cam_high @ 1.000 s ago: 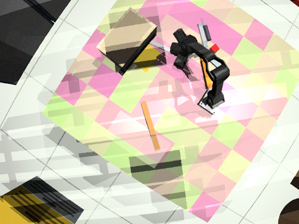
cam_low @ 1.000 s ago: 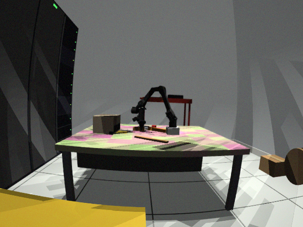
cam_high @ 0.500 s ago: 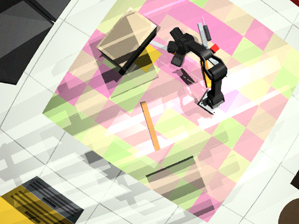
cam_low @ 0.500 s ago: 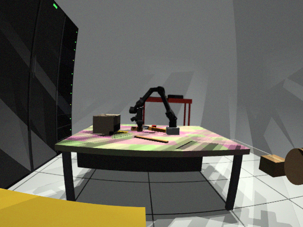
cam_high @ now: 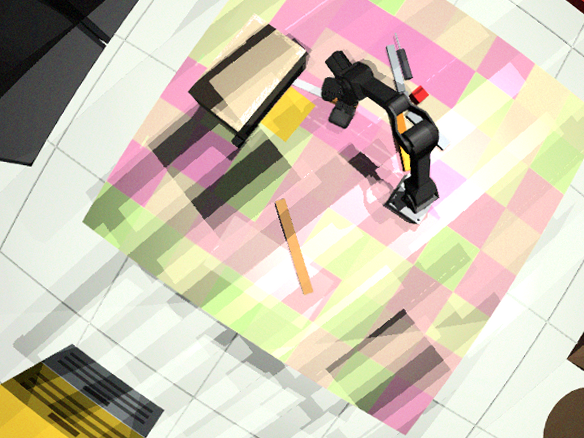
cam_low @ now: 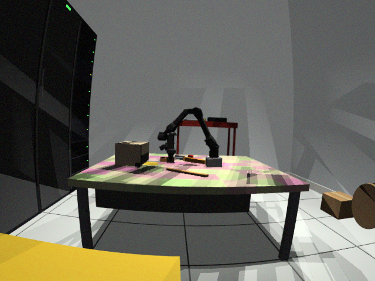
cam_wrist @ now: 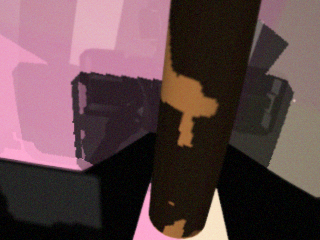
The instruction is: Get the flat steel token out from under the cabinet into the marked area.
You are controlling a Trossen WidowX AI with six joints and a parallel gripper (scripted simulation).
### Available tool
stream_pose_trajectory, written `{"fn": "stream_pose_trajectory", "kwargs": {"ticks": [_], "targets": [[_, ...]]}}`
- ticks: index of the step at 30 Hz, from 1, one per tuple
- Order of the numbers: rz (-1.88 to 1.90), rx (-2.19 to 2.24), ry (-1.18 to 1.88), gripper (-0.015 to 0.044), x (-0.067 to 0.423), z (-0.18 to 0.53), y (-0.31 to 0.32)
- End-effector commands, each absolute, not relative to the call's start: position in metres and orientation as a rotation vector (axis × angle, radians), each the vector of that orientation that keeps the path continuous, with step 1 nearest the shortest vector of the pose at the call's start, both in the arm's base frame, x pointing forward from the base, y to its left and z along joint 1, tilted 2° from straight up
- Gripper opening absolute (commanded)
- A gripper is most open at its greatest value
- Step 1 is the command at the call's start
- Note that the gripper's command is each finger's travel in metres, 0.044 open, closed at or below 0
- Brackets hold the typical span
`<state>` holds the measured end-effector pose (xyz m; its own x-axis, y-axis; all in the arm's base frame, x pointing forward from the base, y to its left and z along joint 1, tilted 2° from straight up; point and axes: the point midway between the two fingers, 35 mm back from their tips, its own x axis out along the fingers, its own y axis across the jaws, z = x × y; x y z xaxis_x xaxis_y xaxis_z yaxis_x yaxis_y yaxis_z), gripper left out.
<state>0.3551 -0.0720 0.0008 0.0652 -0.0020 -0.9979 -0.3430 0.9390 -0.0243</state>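
My gripper (cam_high: 336, 99) (cam_low: 170, 155) is shut on a brown-orange cylindrical handle (cam_wrist: 190, 100), which fills the middle of the wrist view. It hangs low over the table just right of the tan cabinet (cam_high: 255, 74) (cam_low: 131, 152). A thin pale shaft (cam_high: 306, 87) runs from the gripper to the cabinet's near corner. The yellow marked area (cam_high: 288, 115) (cam_low: 150, 163) lies in front of the cabinet, beside the gripper, with nothing on it. I see no steel token in any view, and the vent slots do not show.
A long orange bar (cam_high: 294, 246) (cam_low: 186, 171) lies loose mid-table. Behind the arm lie a grey strip (cam_high: 395, 63), a dark tool (cam_high: 404, 61), a red cube (cam_high: 419, 94) and another orange bar (cam_high: 402, 124). The arm's base (cam_high: 412, 198) stands to the right.
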Motion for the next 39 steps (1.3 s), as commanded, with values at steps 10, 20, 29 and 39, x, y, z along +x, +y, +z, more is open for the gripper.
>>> {"fn": "stream_pose_trajectory", "kwargs": {"ticks": [10, 20, 29, 39], "targets": [[0.262, -0.283, 1.484, 0.0, 0.371, 0.002, -0.066], [0.262, -0.283, 1.483, 0.0, 0.381, 0.003, -0.062], [0.262, -0.283, 1.482, 0.0, 0.39, 0.004, -0.059], [0.262, -0.283, 1.481, 0.0, 0.4, 0.005, -0.055]]}}
